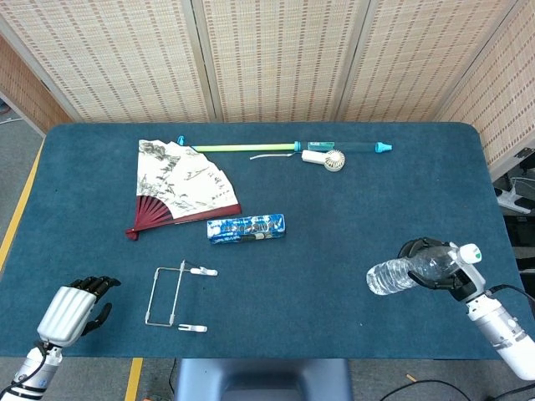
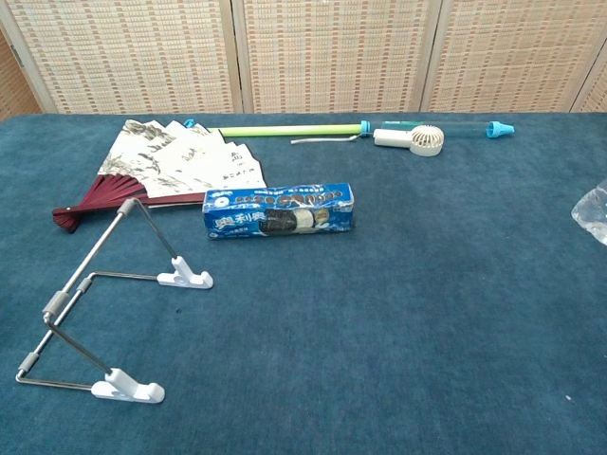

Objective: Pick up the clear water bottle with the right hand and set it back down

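The clear water bottle (image 1: 403,274) lies tilted nearly flat at the table's right side, its base pointing left and its white-and-green cap toward the right. My right hand (image 1: 441,269) grips it around the upper part, dark fingers curled over the plastic. In the chest view only the bottle's base (image 2: 592,211) pokes in at the right edge, and the hand itself is outside that view. My left hand (image 1: 73,307) hovers at the front left corner with curled fingers and nothing in them.
A painted folding fan (image 1: 182,184) lies at the back left, with a blue cookie pack (image 1: 246,228) in front of it. A wire stand (image 1: 174,297) sits near the front left. A green-and-blue rod (image 1: 284,148) and a small white fan (image 1: 324,158) lie along the back.
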You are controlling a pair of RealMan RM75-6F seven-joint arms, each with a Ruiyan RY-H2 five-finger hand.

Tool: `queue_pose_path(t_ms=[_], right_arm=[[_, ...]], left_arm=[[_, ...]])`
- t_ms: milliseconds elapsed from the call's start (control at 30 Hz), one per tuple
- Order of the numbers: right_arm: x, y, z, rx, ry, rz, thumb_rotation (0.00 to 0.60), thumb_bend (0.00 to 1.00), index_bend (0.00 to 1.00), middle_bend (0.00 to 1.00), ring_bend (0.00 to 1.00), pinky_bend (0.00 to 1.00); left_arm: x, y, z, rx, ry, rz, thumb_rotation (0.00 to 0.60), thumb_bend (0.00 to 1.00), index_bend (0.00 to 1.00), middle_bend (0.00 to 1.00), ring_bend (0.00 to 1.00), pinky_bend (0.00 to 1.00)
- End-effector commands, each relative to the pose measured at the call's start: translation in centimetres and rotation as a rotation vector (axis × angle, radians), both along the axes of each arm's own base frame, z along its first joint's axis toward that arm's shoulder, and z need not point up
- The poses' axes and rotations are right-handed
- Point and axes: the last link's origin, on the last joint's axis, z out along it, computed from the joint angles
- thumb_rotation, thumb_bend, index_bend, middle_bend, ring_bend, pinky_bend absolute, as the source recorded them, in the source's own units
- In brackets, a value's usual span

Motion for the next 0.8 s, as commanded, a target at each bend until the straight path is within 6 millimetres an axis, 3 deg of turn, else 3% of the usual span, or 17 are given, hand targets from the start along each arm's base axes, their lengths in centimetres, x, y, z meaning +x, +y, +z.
queue_pose_path(t_ms=[33,267,433,633,800], right_arm=[[-1.3,-1.2,0.3,-0.331,0.661,0.057,0.6,0.43,0.82,0.71,0.61,0.54],[-1.7,-1.9,0.1,-0.641,1.086,0.079,0.6,0.43,0.82,0.71,0.61,0.54],[-1.8,-2.2,0.1,-0.844,1.277,0.063,0.6,0.43,0.82,0.71,0.61,0.54],[-1.8,-2.0,-0.5,-0.855,1.227,0.074,0.6,0.43,0.82,0.71,0.61,0.54],[-1.5,-1.3,-1.3,-0.58,0.926,0.132,0.6,0.43,0.82,0.71,0.61,0.54]], left_arm=[[0.0,0.0,0.0,0.001,0.0,-0.002,0.6,0.44,0.32,0.36,0.38,0.52],[0.0,0.0,0.1,0.005,-0.001,-0.003,0.6,0.44,0.32,0.36,0.38,0.52],[0.0,0.0,0.0,0.003,0.0,-0.004,0.6,0.44,0.32,0.36,0.38,0.52],[0.0,-0.1,0.0,0.001,0.002,-0.002,0.6,0.44,0.32,0.36,0.38,0.52],[0.0,-0.1,-0.1,-0.001,0.006,-0.004,0.6,0.44,0.32,0.36,0.38,0.52]])
